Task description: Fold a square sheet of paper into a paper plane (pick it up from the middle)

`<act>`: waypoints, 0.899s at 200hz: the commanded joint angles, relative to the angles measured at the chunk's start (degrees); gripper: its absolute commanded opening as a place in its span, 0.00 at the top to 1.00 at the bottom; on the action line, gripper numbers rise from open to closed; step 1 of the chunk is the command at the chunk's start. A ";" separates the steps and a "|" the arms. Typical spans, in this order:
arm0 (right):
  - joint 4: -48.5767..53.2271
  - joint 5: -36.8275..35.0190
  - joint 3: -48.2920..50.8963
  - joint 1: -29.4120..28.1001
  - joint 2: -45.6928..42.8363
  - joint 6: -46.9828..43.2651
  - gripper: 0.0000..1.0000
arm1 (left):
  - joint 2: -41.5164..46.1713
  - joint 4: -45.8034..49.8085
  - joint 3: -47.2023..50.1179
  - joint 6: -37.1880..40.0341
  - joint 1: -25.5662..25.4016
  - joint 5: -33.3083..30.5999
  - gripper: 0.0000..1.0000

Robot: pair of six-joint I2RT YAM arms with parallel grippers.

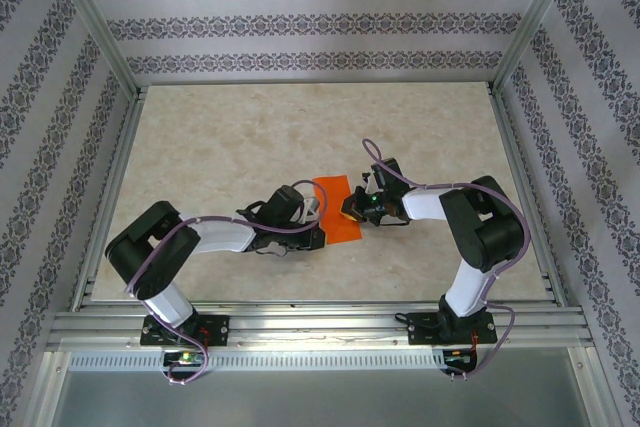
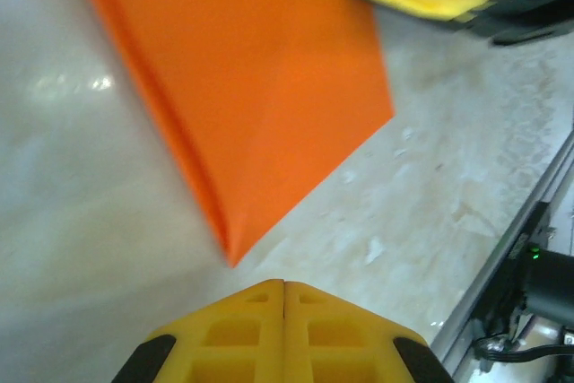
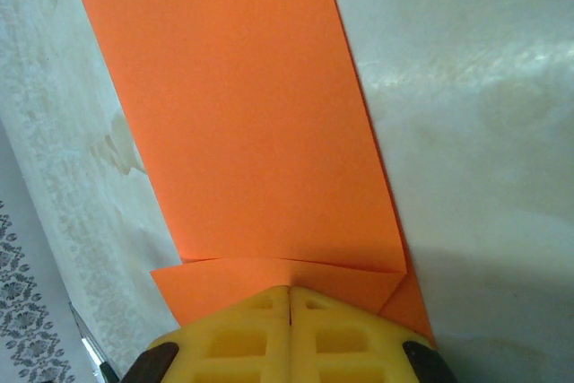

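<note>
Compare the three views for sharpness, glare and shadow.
Top external view: evenly lit and sharp, with no strong glare on the table. Left wrist view: blurred throughout, the orange paper soft-edged, a glare patch on the table at left. Right wrist view: paper edges crisper, a broad sheen on the table at right, the right gripper's fingers slightly soft near the lens.

Orange paper [image 3: 242, 114]: thin, matt, smooth. Tabletop [image 1: 220, 147]: glossy, marble-look. Left gripper [image 2: 284, 286]: matt yellow plastic. Frame rail [image 1: 320, 325]: brushed metal.
</note>
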State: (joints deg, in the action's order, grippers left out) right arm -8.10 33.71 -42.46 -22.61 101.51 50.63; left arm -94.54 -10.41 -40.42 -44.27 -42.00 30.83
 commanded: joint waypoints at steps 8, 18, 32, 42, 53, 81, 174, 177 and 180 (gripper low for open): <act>6.25 -4.64 2.64 0.73 1.67 -0.57 1.00 | -1.76 -1.13 -5.60 -0.39 -0.01 -1.57 1.00; 6.09 -4.30 2.64 0.72 1.67 -0.60 1.00 | -3.59 -0.38 -7.57 -0.52 0.07 -2.79 1.00; 6.08 -4.18 2.55 0.73 1.67 -0.67 1.00 | -5.88 1.64 -9.76 -0.95 0.49 -5.72 1.00; 6.16 -4.18 2.52 0.73 1.67 -0.79 1.00 | -7.21 0.88 -10.27 -1.29 0.67 -6.70 1.00; 5.93 -4.11 2.55 0.81 1.50 -0.60 1.00 | -8.79 0.96 -11.12 -1.66 0.69 -7.67 1.00; 5.36 -3.66 2.39 0.81 0.80 -0.42 1.00 | -12.76 1.16 -12.94 -1.60 0.69 -5.76 1.00; 5.91 -0.22 1.08 1.35 -5.21 -4.03 1.00 | -13.55 -2.66 -3.27 -2.53 0.68 -5.28 1.00; 5.76 0.00 1.07 1.28 -5.45 -4.11 1.00 | -13.45 -2.76 -3.26 -2.50 0.69 -5.26 1.00; 5.61 0.22 1.02 1.19 -5.67 -4.22 1.00 | -13.42 -2.84 -3.17 -2.44 0.69 -5.18 1.00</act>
State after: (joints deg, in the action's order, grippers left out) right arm -4.73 33.61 -41.71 -21.85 98.89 48.86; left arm -106.39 -18.06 -47.22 -45.80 -41.60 25.85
